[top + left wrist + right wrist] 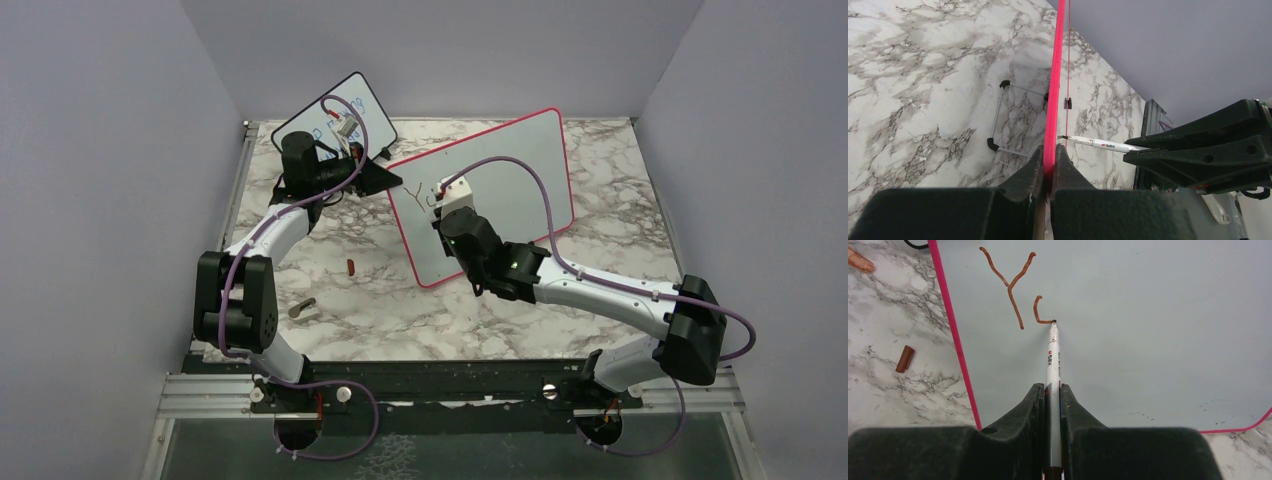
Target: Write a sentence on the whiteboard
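— Where's the whiteboard [500, 200]?
— Mid-table, propped up, long side running left to right. The left gripper [1050, 157] is clenched on its left edge.
— The marker [1052, 355]?
— The right gripper [1050, 392] grasps it. It points far, tip touching the sentence [1013, 285].

Plain lavender-grey walls [90, 150] enclose a white, grey-veined marble table [620, 190] on three sides

The right claw [1051, 390] looks like matt black plastic with a faintly grainy skin. Clamped in it, the marker [1052, 357] has a smooth, glossy white plastic barrel. Ahead of the claw, the whiteboard [1148, 315] is smooth and satiny, rimmed in glossy pink plastic. To the claw's left, the worktop [903, 385] has a smooth marble-patterned finish.
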